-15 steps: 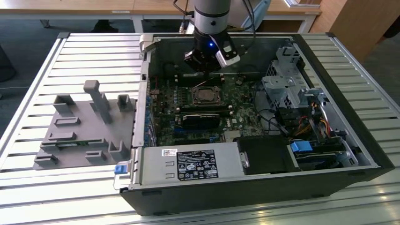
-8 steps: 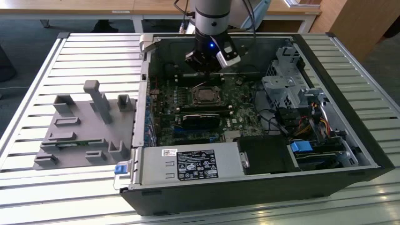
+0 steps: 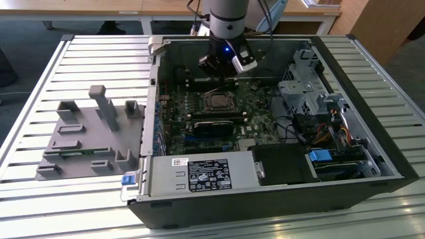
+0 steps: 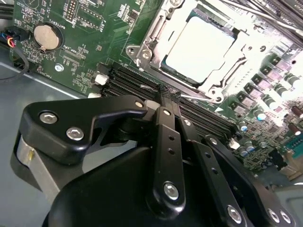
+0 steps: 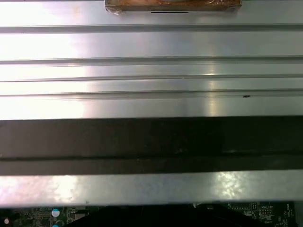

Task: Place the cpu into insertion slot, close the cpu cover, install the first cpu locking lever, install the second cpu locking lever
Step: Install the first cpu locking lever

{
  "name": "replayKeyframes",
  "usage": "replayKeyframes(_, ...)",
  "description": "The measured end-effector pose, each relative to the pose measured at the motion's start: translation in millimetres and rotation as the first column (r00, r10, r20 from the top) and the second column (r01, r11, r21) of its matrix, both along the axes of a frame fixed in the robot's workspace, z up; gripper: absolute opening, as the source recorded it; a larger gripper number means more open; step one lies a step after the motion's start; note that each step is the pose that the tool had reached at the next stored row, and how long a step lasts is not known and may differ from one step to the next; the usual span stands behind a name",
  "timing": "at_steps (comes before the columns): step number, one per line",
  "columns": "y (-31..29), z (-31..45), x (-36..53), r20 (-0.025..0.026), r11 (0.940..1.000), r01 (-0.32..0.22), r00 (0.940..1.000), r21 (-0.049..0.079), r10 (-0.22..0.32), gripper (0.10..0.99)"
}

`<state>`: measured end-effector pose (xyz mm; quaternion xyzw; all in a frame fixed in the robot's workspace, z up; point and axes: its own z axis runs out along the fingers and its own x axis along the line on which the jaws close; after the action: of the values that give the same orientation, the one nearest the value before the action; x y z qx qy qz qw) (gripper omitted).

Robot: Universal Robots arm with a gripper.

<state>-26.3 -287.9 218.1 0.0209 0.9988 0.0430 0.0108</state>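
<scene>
Hovering at twelve o'clock of the cpu (image 3: 218, 101) in the exterior view, the gripper (image 3: 222, 73) has its fingertips (image 4: 164, 106) pressed together, likely to form one narrow pushing tip. The cpu lies seated beneath the lowered cpu cover (image 4: 150, 35).

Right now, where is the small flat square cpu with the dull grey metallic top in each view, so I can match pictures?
Exterior view: the cpu sits centrally inside the open black computer case.
Second wrist view: the cpu is the pale square past the black gripper.
First wrist view: silvery slatted metal surface and a strip of green motherboard.
Shared landmark: the green motherboard, seen in all three.
</scene>
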Motion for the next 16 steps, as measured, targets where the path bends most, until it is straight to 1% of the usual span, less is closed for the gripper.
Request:
replayKeyframes(6, 1.4, -4.5, 3.6, -0.0023, 1.0000, 0.000, 1.0000, 0.000, 0.000, 0.106)
replayKeyframes(10, 1.8, -8.6, 5.1, -0.0028, 1.0000, 0.000, 1.0000, 0.000, 0.000, 0.106)
replayKeyframes(16, 2.1, -13.7, 7.6, -0.0029, 1.0000, 0.000, 1.0000, -0.006, 0.000, 0.106)
